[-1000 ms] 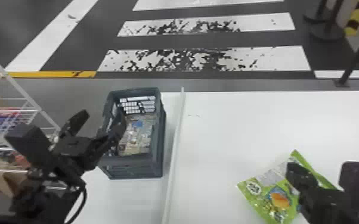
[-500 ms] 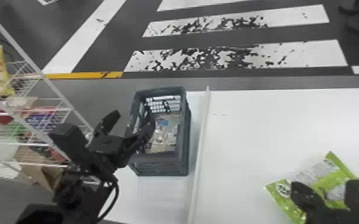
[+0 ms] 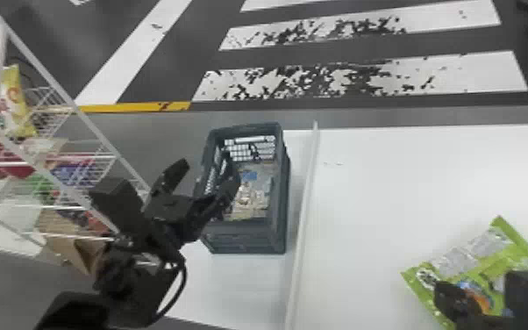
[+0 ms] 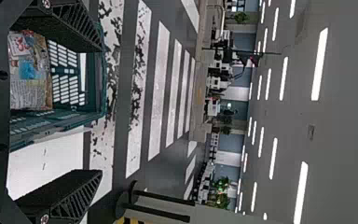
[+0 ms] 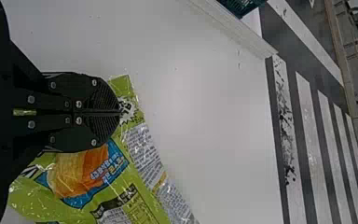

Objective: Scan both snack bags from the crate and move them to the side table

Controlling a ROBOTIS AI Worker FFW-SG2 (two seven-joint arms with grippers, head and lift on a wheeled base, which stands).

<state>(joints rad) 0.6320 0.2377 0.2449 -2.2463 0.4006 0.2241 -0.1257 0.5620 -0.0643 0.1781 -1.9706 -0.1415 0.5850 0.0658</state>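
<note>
Green snack bag (image 3: 502, 239) partly hidden by right end effector (image 3: 451, 299), crate (image 3: 247, 239) partly behind left end effector (image 3: 208, 171)

Snack bag (image 3: 513, 245), lime green with an orange-and-blue picture and pale grey panels; crate (image 3: 245, 241), slate blue-grey, its walls latticed; bag in the crate (image 3: 254, 197), tan with a blue patch; my left gripper (image 3: 207, 171) and my right gripper (image 3: 447, 295), both black (as are my arms); table (image 3: 408, 175), plain white; floor (image 3: 408, 48), dark grey, striped white with black flecks
</note>
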